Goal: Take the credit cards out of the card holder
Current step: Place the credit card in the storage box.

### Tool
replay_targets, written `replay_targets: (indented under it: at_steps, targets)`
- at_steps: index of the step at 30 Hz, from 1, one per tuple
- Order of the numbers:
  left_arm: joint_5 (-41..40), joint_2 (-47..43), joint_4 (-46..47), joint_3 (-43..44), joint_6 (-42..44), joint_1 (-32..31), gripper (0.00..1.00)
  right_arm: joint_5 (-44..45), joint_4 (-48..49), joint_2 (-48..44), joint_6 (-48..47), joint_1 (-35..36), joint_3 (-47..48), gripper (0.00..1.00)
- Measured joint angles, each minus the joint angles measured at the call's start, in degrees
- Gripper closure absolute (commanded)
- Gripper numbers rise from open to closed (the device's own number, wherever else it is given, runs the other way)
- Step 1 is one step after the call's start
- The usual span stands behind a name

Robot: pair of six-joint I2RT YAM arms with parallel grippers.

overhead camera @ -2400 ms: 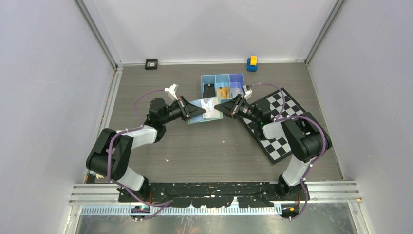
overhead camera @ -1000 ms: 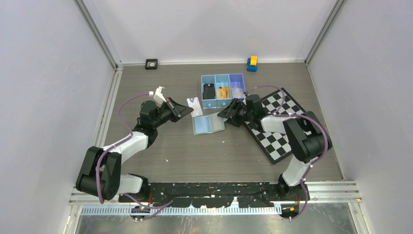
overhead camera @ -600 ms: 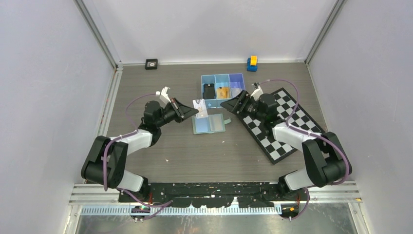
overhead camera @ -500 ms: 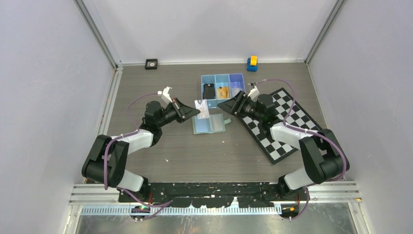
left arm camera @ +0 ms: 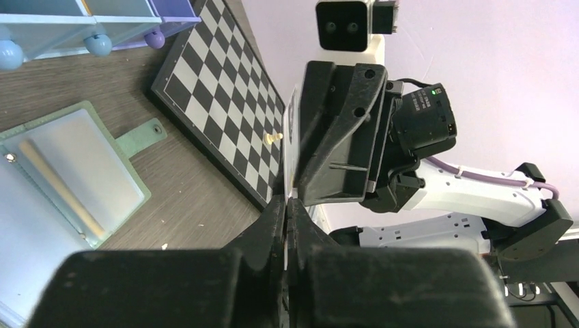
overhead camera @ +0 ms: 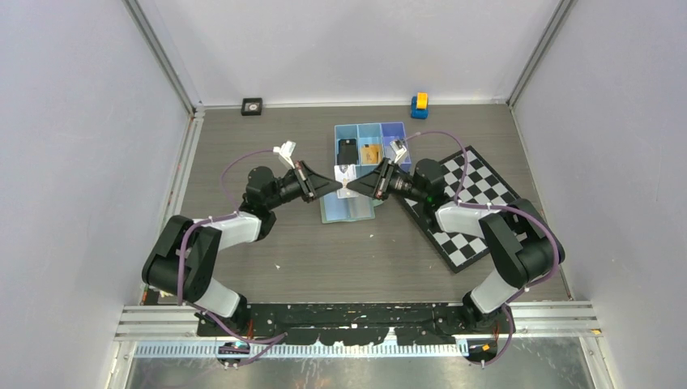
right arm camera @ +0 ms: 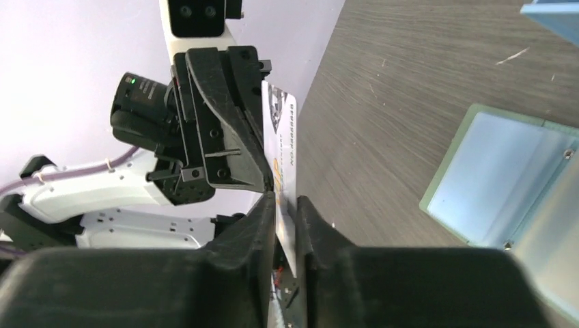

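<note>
- A dark wood-grain worktop [overhead camera: 324, 259] sat boxed in by pale walls [overhead camera: 81, 162] on the left, far and right sides.
- A chessboard [overhead camera: 478, 190] lay angled at the right, near the right wall. The open green wallet [overhead camera: 348, 211] lay mid-worktop, just left of it, well away from every edge.
- A blue tray [overhead camera: 371, 126] stood beyond the wallet, with a black card [overhead camera: 347, 151] in its left section and a gold-orange card [overhead camera: 372, 152] in the middle one.
- Above the wallet, the left gripper [left arm camera: 285, 205] was clamped on a pale card [overhead camera: 346, 171]. The right gripper [right arm camera: 285, 199] straddled the same card, but I could not tell whether it gripped.
</note>
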Motion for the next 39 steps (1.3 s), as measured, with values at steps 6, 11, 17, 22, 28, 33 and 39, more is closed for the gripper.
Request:
replay_targets:
  at_steps: [6, 11, 17, 22, 28, 33, 39]
  targets:
    - [-0.26, 0.66, -0.9, 0.33, 0.26, 0.0, 0.57, -0.46, 0.94, 0.24, 0.96, -0.24, 0.55, 0.99]
    - [-3.1, -1.18, -11.5, 1.36, 4.48, 0.0, 0.5, 3.08, -10.67, -1.42, -2.49, -3.91, 1.73, 0.99]
    - [-8.41, -4.68, -24.5, 4.02, 10.05, 0.04, 0.43, 14.95, -39.12, -5.92, -12.92, -10.03, 11.21, 0.99]
    - [-11.23, -7.26, -30.56, 4.02, 12.96, 0.04, 0.23, 23.1, -55.56, -4.48, -21.73, -10.54, 25.0, 1.0]
    - [-12.76, -8.98, -33.64, 4.02, 15.45, 0.04, 0.12, 28.79, -66.82, 4.52, -29.0, -10.78, 39.56, 1.0]
    - [-14.27, -8.74, -36.92, 4.22, 17.2, 0.04, 0.1, 32.41, -73.5, 11.61, -33.2, -10.82, 45.88, 1.0]
    - [-14.91, -3.13, -40.39, 7.3, 17.97, 0.04, 0.1, 35.43, -78.62, 17.73, -37.09, -10.97, 51.93, 1.0]
